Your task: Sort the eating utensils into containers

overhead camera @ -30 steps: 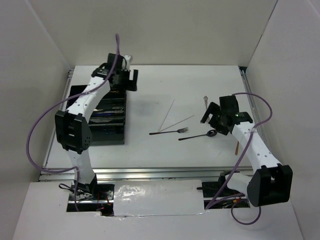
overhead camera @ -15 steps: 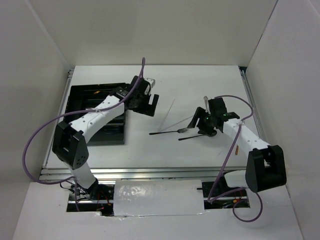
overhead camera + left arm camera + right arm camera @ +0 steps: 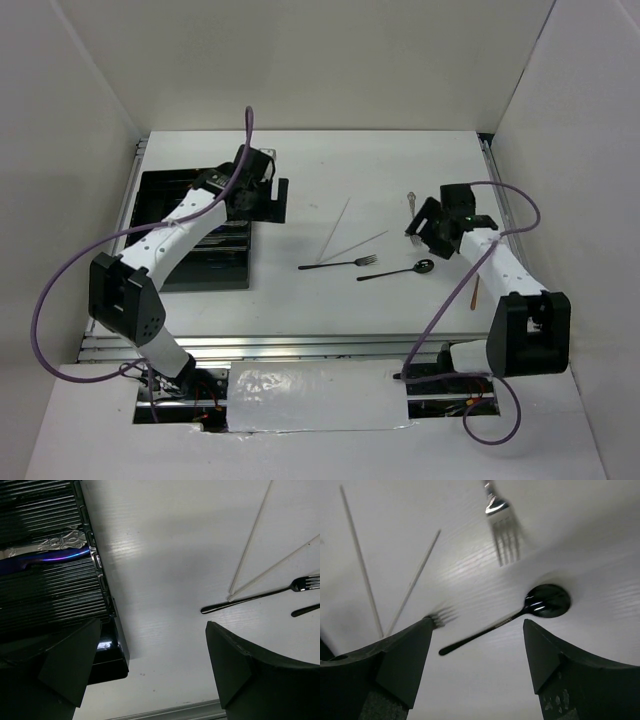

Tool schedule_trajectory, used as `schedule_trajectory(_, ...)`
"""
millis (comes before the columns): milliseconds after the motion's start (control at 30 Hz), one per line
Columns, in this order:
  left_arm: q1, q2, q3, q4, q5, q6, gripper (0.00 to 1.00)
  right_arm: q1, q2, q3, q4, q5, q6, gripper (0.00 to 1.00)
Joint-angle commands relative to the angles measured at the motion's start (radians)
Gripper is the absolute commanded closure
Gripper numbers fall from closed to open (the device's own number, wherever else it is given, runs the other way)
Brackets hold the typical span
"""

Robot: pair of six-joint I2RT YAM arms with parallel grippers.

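The black tray lies at the left; its ribbed compartments hold a dark blue knife. My left gripper is open and empty above the tray's right edge. On the table lie two silver chopsticks, a black fork and a black spoon. My right gripper is open and empty, just above and right of the black spoon. The black fork's tines show beside its left finger. A silver fork lies beyond.
A slim orange-gold piece lies on the table under the right arm. White walls close in the left, back and right sides. A metal rail runs along the near table edge.
My left gripper has swung back left from the table middle to the tray's right edge. My right gripper has drawn back right and away from the spoon and fork.
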Motion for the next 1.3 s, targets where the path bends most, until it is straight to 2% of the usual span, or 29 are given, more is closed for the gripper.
schedule_trajectory(0, -0.007, -0.016, 0.022, -0.019, 0.016, -0.018, 0.01, -0.081, 0.022, 0.032, -0.005, 0.058, 0.006, 0.19)
schedule_trajectory(233, -0.018, 0.031, 0.056, -0.014, 0.068, -0.012, 0.01, -0.172, 0.180, 0.087, 0.038, -0.008, 0.051, 0.18)
schedule_trajectory(667, -0.036, 0.071, 0.108, -0.040, 0.053, 0.012, 0.01, -0.177, 0.355, 0.110, 0.144, -0.108, 0.083, 0.44)
schedule_trajectory(833, -0.035, 0.087, 0.115, -0.039, 0.064, 0.008, 0.01, -0.180, 0.389, 0.121, 0.152, -0.109, 0.089, 0.55)
schedule_trajectory(1000, -0.038, 0.105, 0.134, -0.048, 0.068, 0.011, 0.01, -0.180, 0.389, 0.119, 0.173, -0.121, 0.097, 0.78)
schedule_trajectory(1033, -0.038, 0.107, 0.135, -0.049, 0.067, 0.011, 0.01, -0.178, 0.383, 0.121, 0.172, -0.123, 0.095, 0.86)
schedule_trajectory(1100, -0.041, 0.110, 0.141, -0.049, 0.064, 0.011, 0.01, -0.180, 0.370, 0.115, 0.176, -0.128, 0.097, 0.93)
schedule_trajectory(1133, -0.041, 0.116, 0.145, -0.049, 0.064, 0.009, 0.01, -0.178, 0.354, 0.112, 0.173, -0.123, 0.094, 1.00)
schedule_trajectory(1267, -0.055, 0.139, 0.180, -0.052, 0.055, 0.012, 0.01, -0.180, 0.305, 0.096, 0.164, -0.128, 0.083, 1.00)
